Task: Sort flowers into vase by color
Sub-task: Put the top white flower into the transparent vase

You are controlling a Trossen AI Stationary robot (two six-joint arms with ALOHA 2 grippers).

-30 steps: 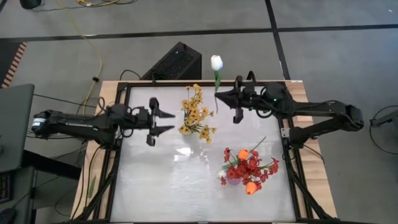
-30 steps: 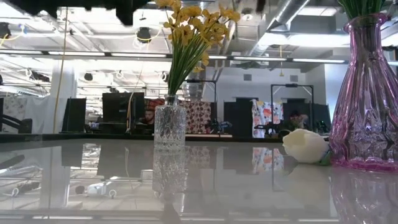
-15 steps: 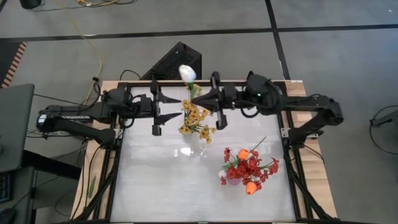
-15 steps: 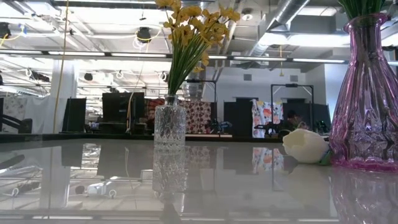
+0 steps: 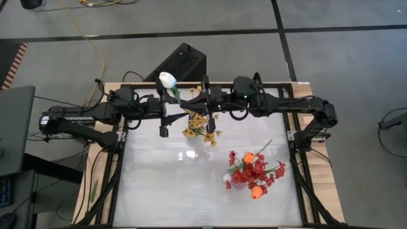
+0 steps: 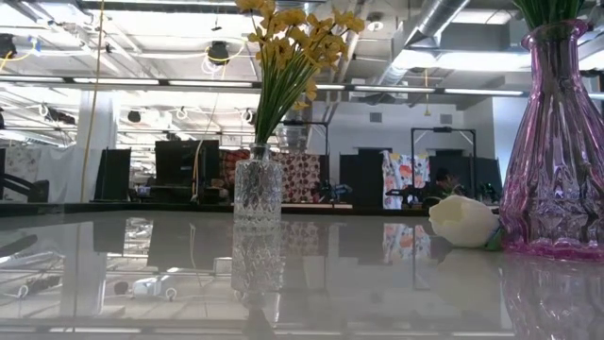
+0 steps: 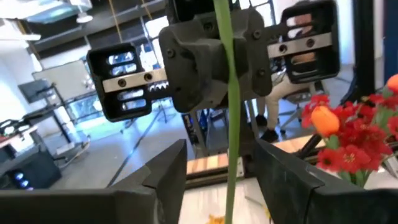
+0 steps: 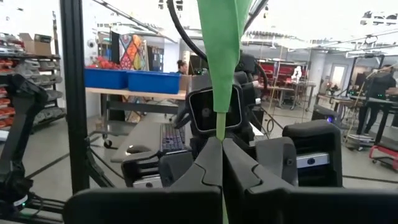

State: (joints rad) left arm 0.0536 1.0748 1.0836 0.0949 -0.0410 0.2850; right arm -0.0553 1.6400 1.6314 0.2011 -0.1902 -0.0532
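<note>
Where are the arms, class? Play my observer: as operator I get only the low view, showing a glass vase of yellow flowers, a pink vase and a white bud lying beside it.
Observer: Both arms meet above the yellow flowers, near the table's far edge. The right pincer is shut on a green stem.
Operator: What flower is it?
Observer: A white tulip, with its bud on the left arm's side.
Operator: And the left pincer?
Observer: The left pincer is open, with that stem passing between its fingers.
</note>
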